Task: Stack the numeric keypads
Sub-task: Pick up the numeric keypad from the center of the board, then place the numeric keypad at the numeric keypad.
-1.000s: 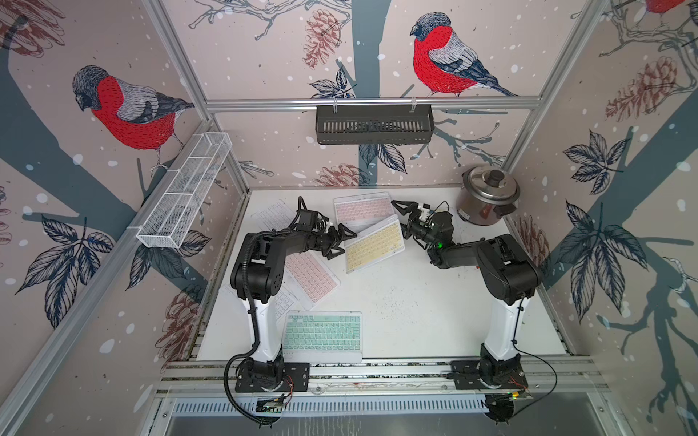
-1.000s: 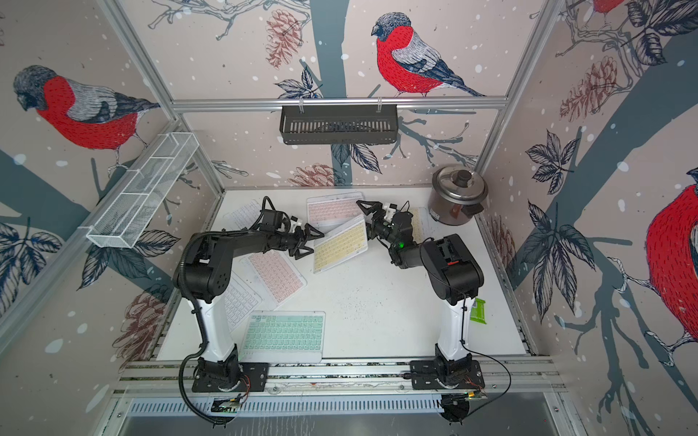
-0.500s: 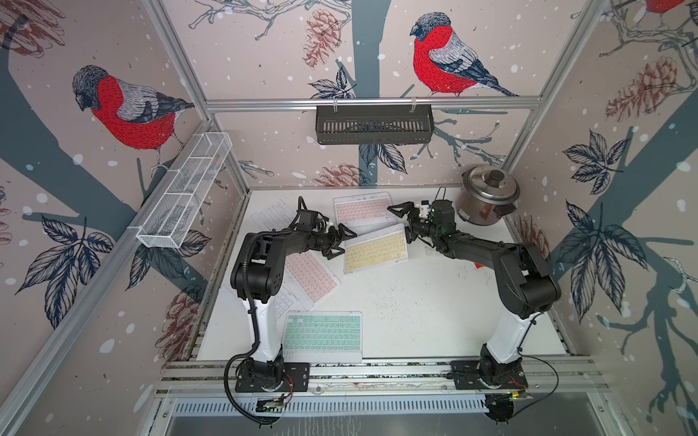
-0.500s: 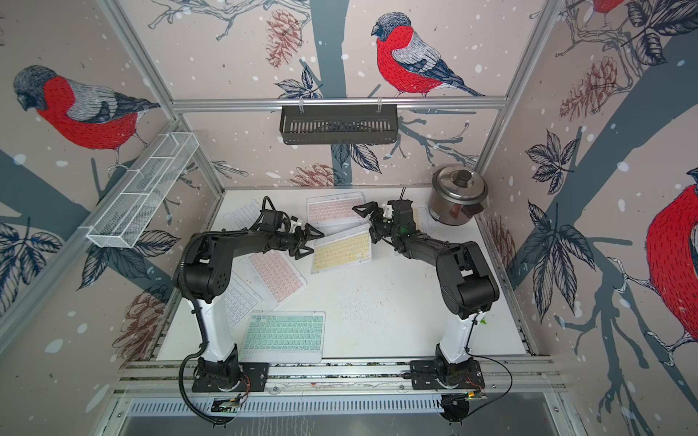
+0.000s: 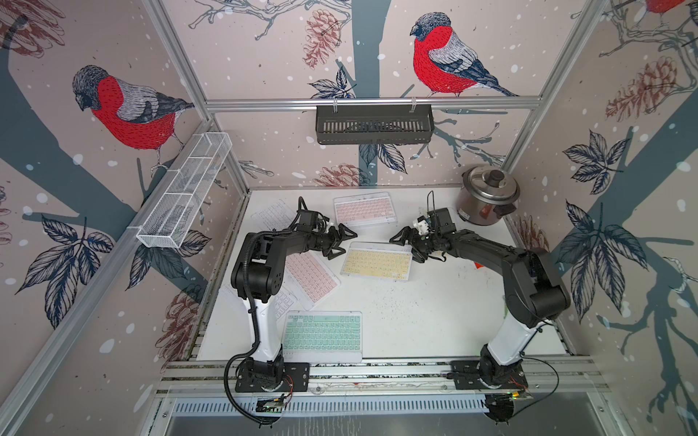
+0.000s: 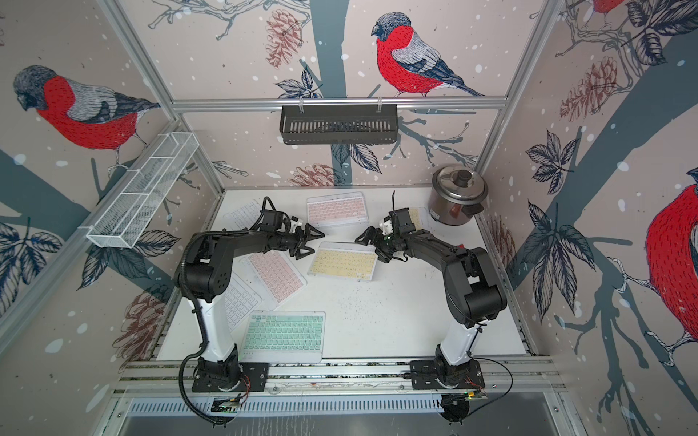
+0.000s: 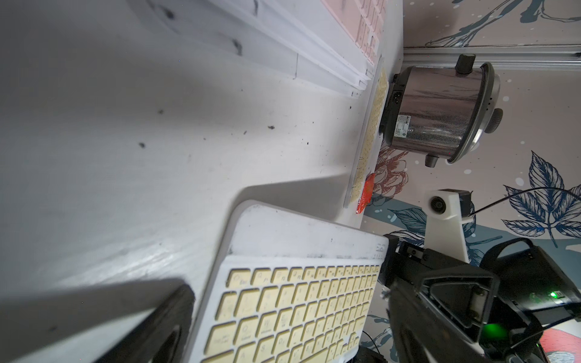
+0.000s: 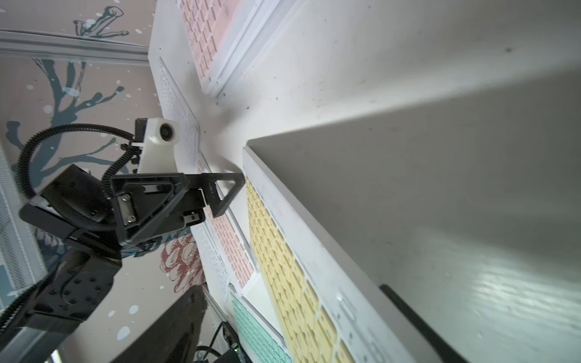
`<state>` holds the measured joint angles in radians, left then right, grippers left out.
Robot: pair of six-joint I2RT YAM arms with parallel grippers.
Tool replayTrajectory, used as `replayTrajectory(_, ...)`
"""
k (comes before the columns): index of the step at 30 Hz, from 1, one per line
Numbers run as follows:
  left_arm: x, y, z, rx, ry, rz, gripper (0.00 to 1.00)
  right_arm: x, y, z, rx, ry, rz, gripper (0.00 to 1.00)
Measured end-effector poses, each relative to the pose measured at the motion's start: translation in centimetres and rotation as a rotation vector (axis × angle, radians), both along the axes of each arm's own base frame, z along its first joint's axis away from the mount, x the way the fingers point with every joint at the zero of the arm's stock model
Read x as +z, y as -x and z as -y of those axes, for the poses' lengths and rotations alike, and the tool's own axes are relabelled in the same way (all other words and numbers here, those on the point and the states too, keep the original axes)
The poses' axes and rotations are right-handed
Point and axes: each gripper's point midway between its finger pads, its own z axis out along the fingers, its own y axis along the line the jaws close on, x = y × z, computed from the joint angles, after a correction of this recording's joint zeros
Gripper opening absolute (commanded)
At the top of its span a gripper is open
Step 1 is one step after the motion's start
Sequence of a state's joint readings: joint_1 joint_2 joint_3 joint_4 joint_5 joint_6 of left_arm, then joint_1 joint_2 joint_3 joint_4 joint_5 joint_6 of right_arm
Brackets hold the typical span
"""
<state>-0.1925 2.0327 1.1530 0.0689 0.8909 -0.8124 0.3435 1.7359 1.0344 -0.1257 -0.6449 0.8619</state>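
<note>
The yellow keypad (image 5: 376, 261) lay in the middle of the desk (image 5: 434, 313), between the two arms. Its long axis ran from one arm toward the other, so each short end pointed at one pair of fingers.

The right fingers (image 5: 401, 235) were at its right short end, near the back corner. They stood apart, with the thin edge of the keypad between them. In the right wrist view one finger showed beyond the white frame and the other on the side of the keys. We could not tell whether either of them touched the plastic.

The left fingers (image 5: 345, 231) were wide apart and held nothing, just beside the left back corner. We judged that the right arm was the nearer one for the grasp, and that its fingers had to meet the edge squarely when closing.

In both wrist views a broad shadow lay on the desk beyond the keypad, so we believed that this side was raised a little.

The keypad was a thin, stiff plate with a smooth white frame, rounded corners and low, square, matt keys. Such a frame looked slippery to us. Other keypads lay flat and apart from it: a pink keypad (image 5: 364, 209) at the back and a green keypad (image 5: 321, 336) at the front.
</note>
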Motion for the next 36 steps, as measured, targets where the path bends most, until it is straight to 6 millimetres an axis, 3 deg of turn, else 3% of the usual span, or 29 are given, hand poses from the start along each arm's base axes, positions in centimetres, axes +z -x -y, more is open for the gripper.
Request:
replayTrajectory(6,0.1,0.0,0.1,-0.007,0.012,0.004,0.97,-1.5,2.0,1.3,0.018,0.060,-0.013,0.52)
replayTrajectory(13,0.2,-0.1,0.2,-0.005,0.015,0.001,0.96,-1.0,2.3,1.9,0.043,0.079,0.046,0.10)
replayTrajectory(15,0.6,-0.2,0.0,0.010,-0.001,-0.006,0.96,0.5,1.5,1.3,0.069,0.039,0.095,0.08)
replayTrajectory(17,2.2,-0.6,-0.1,0.019,-0.008,-0.007,0.97,2.4,0.2,0.5,0.095,0.006,0.174,0.06)
replayTrajectory(22,10.4,-4.4,-0.8,0.027,-0.011,0.180,0.96,4.8,-3.5,-0.3,0.141,-0.008,0.276,0.05)
replayTrajectory(24,12.2,-5.8,-2.0,0.052,-0.029,0.219,0.97,6.1,-5.9,-0.7,0.164,-0.009,0.336,0.05)
replayTrajectory(29,12.5,-8.6,-4.4,0.093,-0.105,0.245,0.96,6.8,-11.9,-1.0,0.223,-0.050,0.429,0.04)
replayTrajectory(36,9.9,-11.4,-5.4,0.099,-0.215,0.244,0.96,6.5,-14.5,-3.1,0.380,-0.159,0.487,0.09)
